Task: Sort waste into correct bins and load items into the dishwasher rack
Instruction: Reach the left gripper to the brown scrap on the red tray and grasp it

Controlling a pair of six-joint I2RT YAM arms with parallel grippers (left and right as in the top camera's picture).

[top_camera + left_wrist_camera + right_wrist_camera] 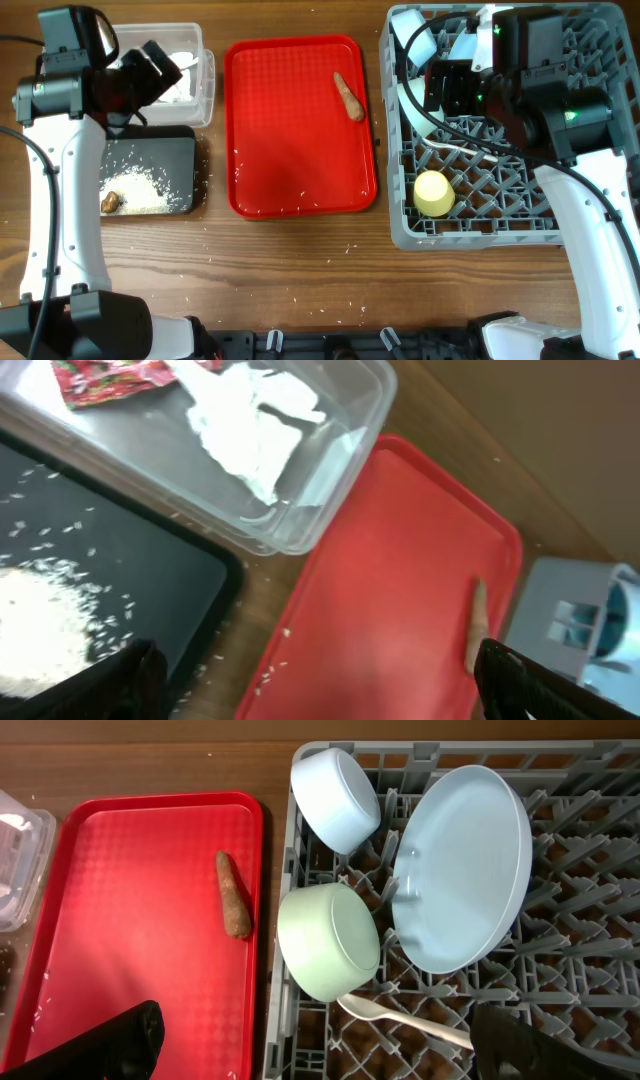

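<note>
The brown carrot-like stick (349,96) lies alone on the flat red tray (300,150), also in the right wrist view (233,895). The grey rack (500,225) holds the blue bowl (335,798), blue plate (460,870), green bowl (328,942), white spoon (400,1017) and yellow cup (434,193). The clear tub (330,470) holds the wrapper (110,378) and crumpled paper (255,420). The black tray (150,150) holds rice (145,190) and a brown lump (110,202). My left gripper (320,685) is open and empty above the tub's corner. My right gripper (320,1045) is open and empty above the rack's left side.
Loose rice grains lie on the red tray's front part (300,195) and on the wooden table (300,270) in front of it. The rack's left wall (285,1020) stands right beside the red tray's edge.
</note>
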